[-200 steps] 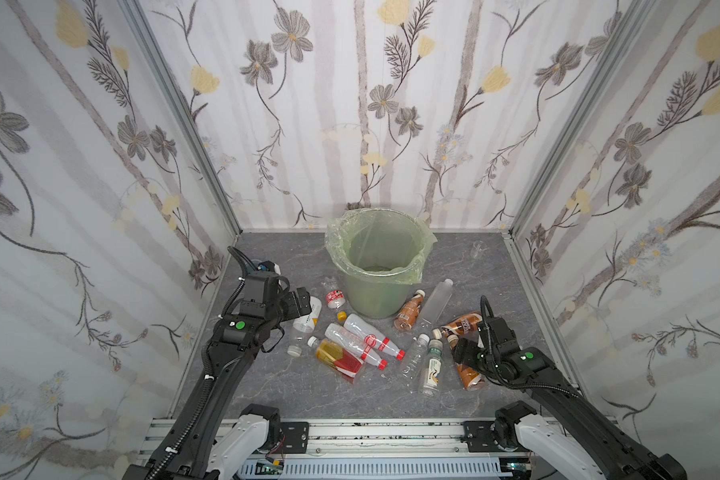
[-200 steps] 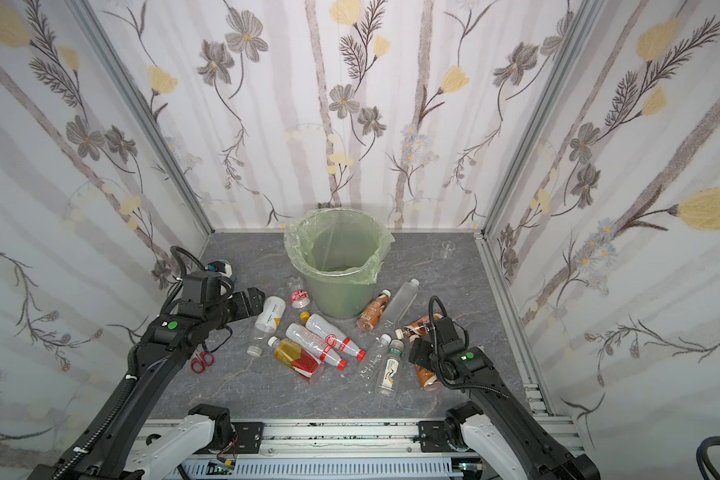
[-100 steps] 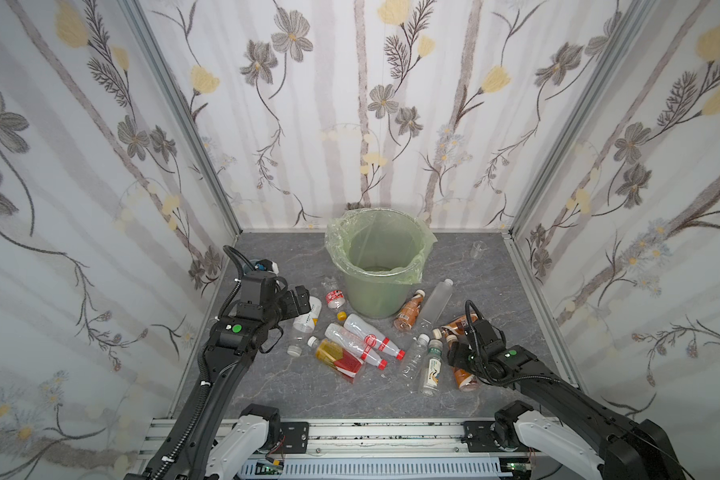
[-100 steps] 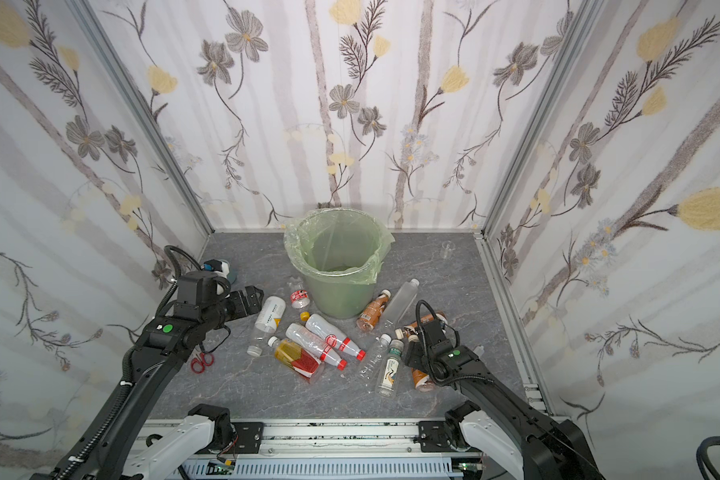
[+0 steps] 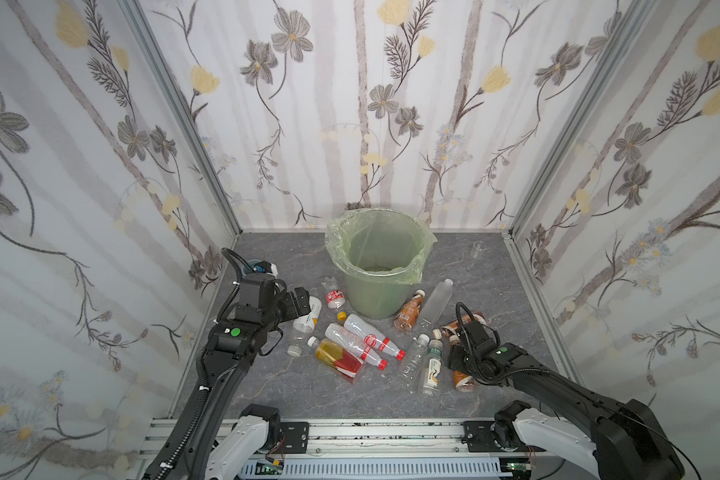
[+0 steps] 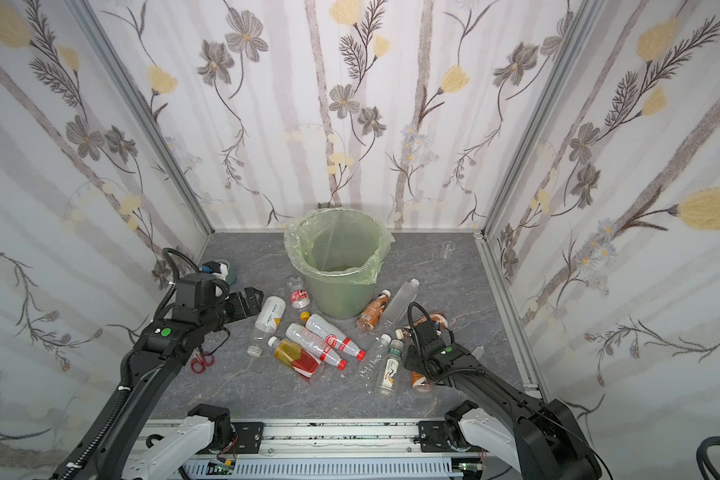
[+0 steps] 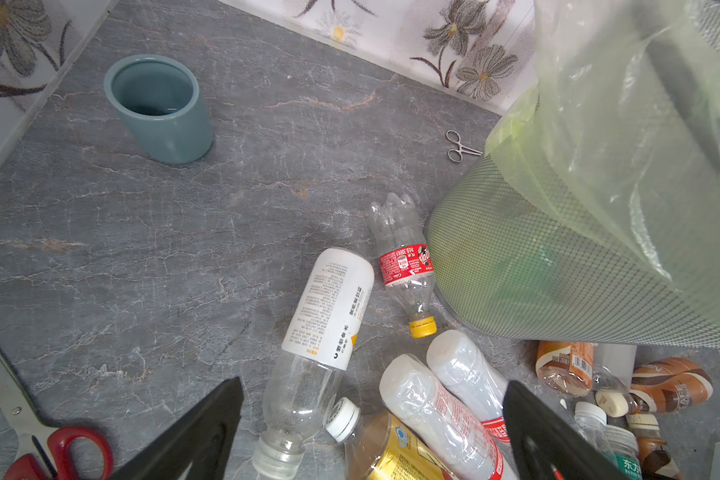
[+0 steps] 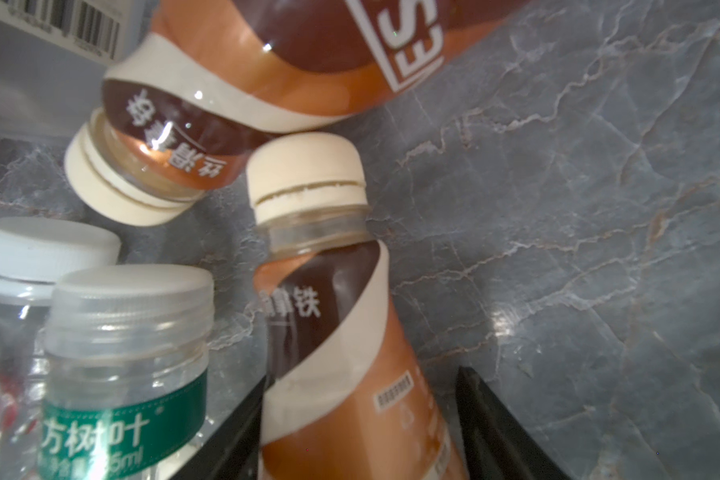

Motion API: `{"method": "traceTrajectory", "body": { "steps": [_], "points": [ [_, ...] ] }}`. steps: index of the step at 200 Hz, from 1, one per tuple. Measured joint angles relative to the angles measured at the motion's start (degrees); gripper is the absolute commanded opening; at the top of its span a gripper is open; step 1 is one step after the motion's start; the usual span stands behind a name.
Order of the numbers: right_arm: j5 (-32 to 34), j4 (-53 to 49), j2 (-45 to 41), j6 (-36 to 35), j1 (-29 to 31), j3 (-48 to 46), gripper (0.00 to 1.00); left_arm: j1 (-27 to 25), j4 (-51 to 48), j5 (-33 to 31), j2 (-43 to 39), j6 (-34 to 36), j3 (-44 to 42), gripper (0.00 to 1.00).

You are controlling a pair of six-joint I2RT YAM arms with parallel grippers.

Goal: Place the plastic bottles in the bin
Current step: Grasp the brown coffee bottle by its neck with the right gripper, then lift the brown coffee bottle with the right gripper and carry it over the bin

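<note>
My right hand [image 8: 362,376] was down on the tabletop [image 8: 578,208] with its jaws narrowed around a lying brown bottle [image 8: 329,332]. One finger was against the label and the other just beside it, and I could not tell whether the grip had bitten yet. Just past that bottle's cap lay a second brown bottle [image 8: 267,62], touching it, and a green-labelled one [image 8: 125,374] lay close alongside. The bin [image 5: 371,291] stood well ahead of this hand, beyond the pile, and I saw no bottle in it.

My left hand [image 7: 373,384] hung wide open and empty, just above the white-labelled bottle [image 7: 329,307].

I judged this the first grasp of the job. The next move called for finishing the squeeze, then a straight lift so the neighbours were not dragged along, then a carry over the bin's rim.

Against a second earlier, my right hand had moved left onto the brown bottle and drawn its jaws in from a wider gape. My left hand had barely moved, and every bottle lay where it had except the brown one at my right hand, which had shifted a little to the left.
</note>
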Motion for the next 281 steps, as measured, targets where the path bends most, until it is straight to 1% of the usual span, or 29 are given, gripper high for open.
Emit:
{"method": "traceTrajectory", "body": {
  "steps": [58,95,172,201,231,281],
  "points": [
    [2.1,-0.2,0.0,0.0,2.7,1.2,0.49,0.0,0.0,0.4,-0.3,-0.2,-0.4,1.00],
    [2.9,-1.8,-0.7,0.1,4.9,4.5,0.49,0.0,0.0,0.8,-0.3,-0.7,-0.5,1.00],
    [4.9,-7.8,-5.0,-0.9,5.5,12.0,0.49,0.0,0.0,1.0,0.0,-1.5,-0.8,1.00],
    [6.5,-11.0,-5.8,-2.7,5.4,17.8,0.49,0.0,0.0,1.6,0.0,-1.5,-1.1,1.00],
    [7.7,-12.6,-5.6,-6.5,5.4,25.7,0.49,0.0,0.1,1.8,0.0,-1.7,-1.2,1.00],
    [8.0,-13.9,-1.7,-14.0,5.3,39.4,0.49,0.0,0.5,1.8,-0.5,-3.0,-2.4,1.00]
  ]
}}
